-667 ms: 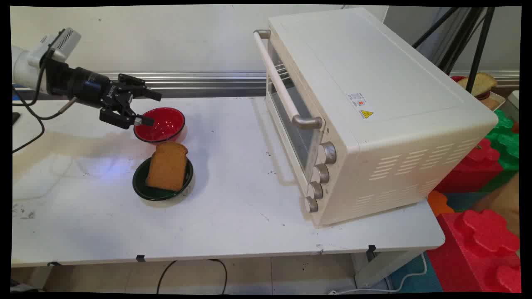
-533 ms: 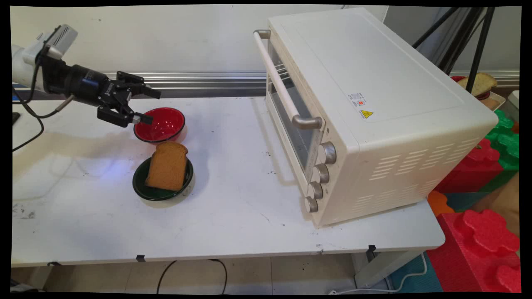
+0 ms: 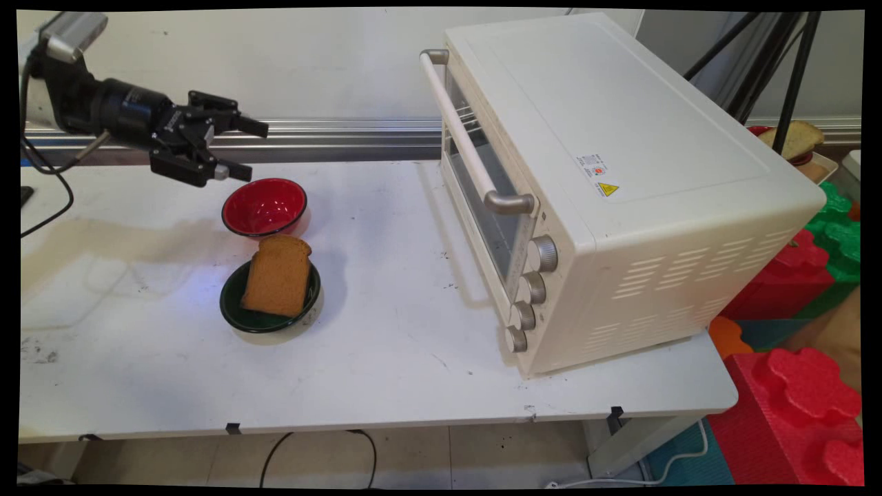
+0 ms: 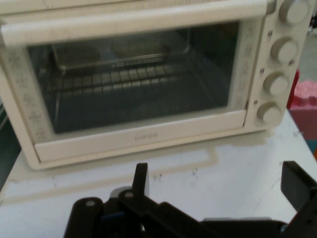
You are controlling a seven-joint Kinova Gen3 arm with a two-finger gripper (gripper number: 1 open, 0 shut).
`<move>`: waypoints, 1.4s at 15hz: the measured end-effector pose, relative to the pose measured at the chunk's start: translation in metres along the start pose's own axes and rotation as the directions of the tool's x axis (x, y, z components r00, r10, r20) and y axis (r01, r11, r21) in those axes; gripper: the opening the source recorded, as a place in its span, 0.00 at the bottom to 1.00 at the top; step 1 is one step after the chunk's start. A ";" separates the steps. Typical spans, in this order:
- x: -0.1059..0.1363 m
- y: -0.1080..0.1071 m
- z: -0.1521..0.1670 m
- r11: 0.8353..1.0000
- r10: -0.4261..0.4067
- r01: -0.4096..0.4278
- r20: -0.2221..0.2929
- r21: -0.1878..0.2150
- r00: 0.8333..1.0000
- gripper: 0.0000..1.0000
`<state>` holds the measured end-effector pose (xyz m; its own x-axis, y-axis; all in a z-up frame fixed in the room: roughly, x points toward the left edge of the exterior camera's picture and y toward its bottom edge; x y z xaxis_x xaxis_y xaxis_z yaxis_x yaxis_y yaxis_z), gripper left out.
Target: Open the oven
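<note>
My black gripper (image 3: 249, 147) hangs open above the table at the left, fingers spread and holding nothing, pointing right toward the cream toaster oven (image 3: 606, 172). Just below and right of it stands an empty red bowl (image 3: 264, 206). Nearer the front, a slice of brown toast (image 3: 277, 275) leans in a dark green bowl (image 3: 258, 318). In the hand view the gripper (image 4: 218, 181) faces the oven's shut glass door (image 4: 133, 82), with a rack inside and a column of knobs (image 4: 280, 49) at the right.
The oven's long handle (image 3: 463, 134) runs along the door's top edge. Red and green foam blocks (image 3: 799, 386) stand past the table's right end. A tripod (image 3: 778, 62) and a plate with bread (image 3: 796, 141) are at the back right.
The gripper has risen and drawn back to the left, away from the red bowl's rim. It stays open. The bowls and toast have not moved.
</note>
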<state>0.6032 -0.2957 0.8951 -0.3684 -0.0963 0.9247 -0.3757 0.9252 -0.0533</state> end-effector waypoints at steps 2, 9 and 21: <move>0.012 0.002 0.005 1.000 0.006 -0.006 -0.028 -0.010 1.000 1.00; 0.052 0.006 0.038 1.000 0.009 -0.011 -0.100 -0.026 0.995 1.00; 0.108 -0.015 0.127 0.999 0.047 -0.045 -0.126 0.023 0.991 1.00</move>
<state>0.4609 -0.3669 0.9482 -0.2760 -0.0057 0.9611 -0.3783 0.9199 -0.1032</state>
